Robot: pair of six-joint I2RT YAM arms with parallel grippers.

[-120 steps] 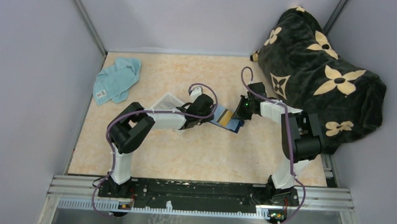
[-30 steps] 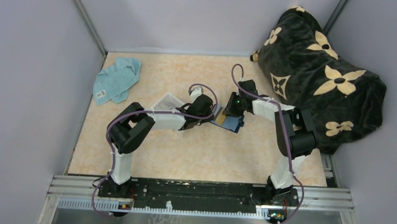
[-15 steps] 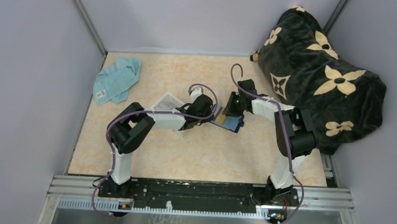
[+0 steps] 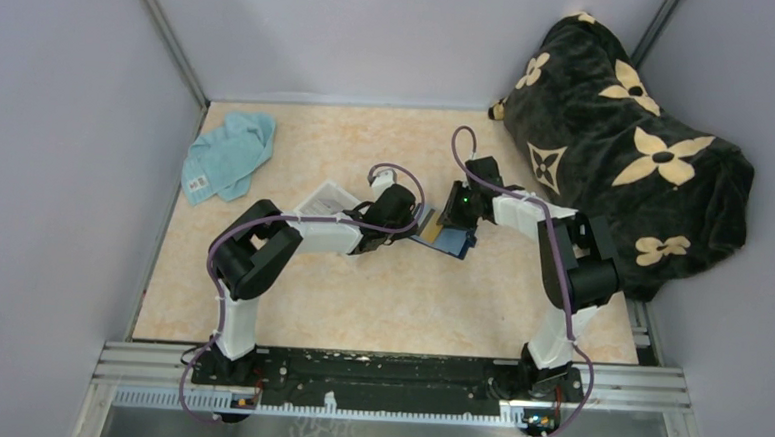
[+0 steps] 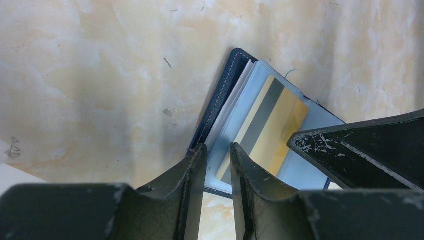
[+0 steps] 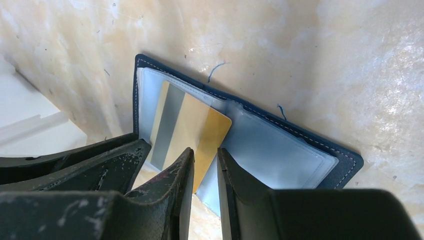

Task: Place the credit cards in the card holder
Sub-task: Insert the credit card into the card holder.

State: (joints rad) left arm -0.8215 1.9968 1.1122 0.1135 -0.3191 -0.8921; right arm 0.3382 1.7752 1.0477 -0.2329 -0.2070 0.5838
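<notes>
The card holder [image 4: 452, 242] lies open on the table between the two arms; it is navy with clear sleeves [image 6: 280, 150]. An orange-yellow credit card [image 6: 195, 125] with a grey stripe lies slanted on its left half, and also shows in the left wrist view [image 5: 272, 125]. My left gripper [image 5: 218, 146] is nearly closed with its tips at the holder's left edge [image 5: 220, 95], which is between the jaws. My right gripper [image 6: 206, 151] is nearly closed with its tips over the card's near corner. The two grippers almost touch [image 4: 433, 224]. No other cards show.
A clear plastic tray [image 4: 325, 197] lies just left of the left gripper, partly under the arm. A teal cloth [image 4: 229, 153] lies at the far left. A dark flowered blanket [image 4: 618, 140] fills the far right corner. Walls enclose the table.
Since 4 s ago my right gripper has moved left over the card holder and the card still shows between the two grippers. In the last second my right gripper has moved slightly.
</notes>
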